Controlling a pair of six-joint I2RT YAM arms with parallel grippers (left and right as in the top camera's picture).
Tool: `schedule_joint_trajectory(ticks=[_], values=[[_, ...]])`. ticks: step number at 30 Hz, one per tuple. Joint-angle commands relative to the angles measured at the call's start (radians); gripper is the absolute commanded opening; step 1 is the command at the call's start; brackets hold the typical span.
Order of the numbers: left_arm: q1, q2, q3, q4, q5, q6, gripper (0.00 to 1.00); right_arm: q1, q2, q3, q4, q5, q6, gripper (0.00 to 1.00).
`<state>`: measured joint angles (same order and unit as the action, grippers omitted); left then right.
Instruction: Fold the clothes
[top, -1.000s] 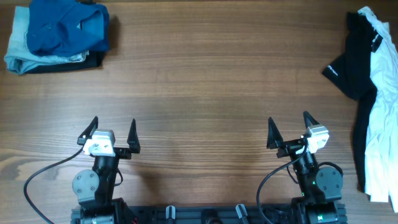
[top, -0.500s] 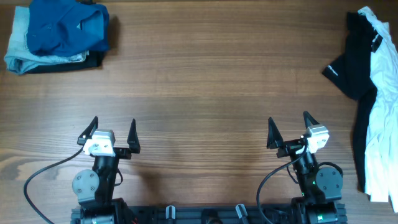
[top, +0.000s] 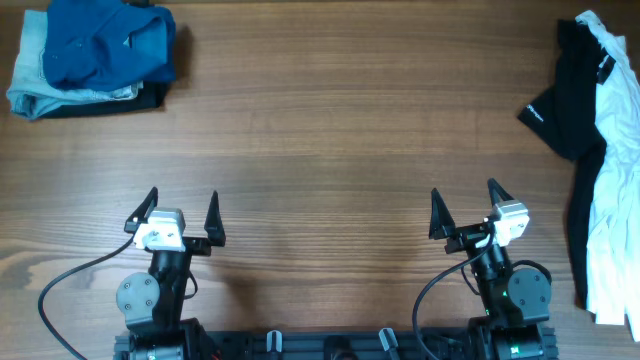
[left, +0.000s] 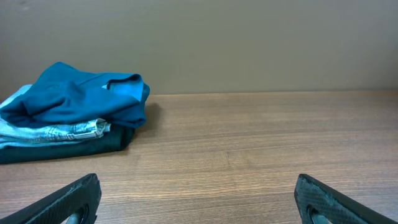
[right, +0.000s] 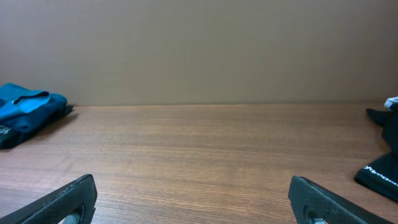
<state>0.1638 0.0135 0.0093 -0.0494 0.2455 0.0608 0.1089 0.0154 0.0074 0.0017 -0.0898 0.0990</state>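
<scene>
Left gripper (top: 182, 195): fingers spread wide, pinching nothing, at 7 o'clock of table (top: 320, 150) in overhead view.
Right gripper (top: 465, 190): also spread, empty, at 5 o'clock.
Black garment (top: 565, 110), small white logo, crumpled against white garment (top: 612, 200) at table's 3 o'clock edge. Heap at 2 o'clock from right gripper, well apart.
Folded stack (top: 95, 55), blue on top, in 10 o'clock corner.

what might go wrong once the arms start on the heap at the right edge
1. The black garment and white garment lie overlapped at the table's right edge, so the right tool may lift both or push them off.
2. The left tool sits far away, so spreading with both may be awkward.
</scene>
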Motion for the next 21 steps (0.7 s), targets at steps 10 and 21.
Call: schedule_joint_trajectory(ticks=[10, 21], values=[[-0.005, -0.011, -0.003, -0.004, 0.012, -0.017, 1.0, 0.005, -0.011, -0.002, 0.002, 0.039, -0.047, 1.0], [-0.005, -0.008, -0.003, 0.001, 0.037, -0.018, 1.0, 0.005, -0.005, -0.002, 0.002, 0.046, -0.047, 1.0]])
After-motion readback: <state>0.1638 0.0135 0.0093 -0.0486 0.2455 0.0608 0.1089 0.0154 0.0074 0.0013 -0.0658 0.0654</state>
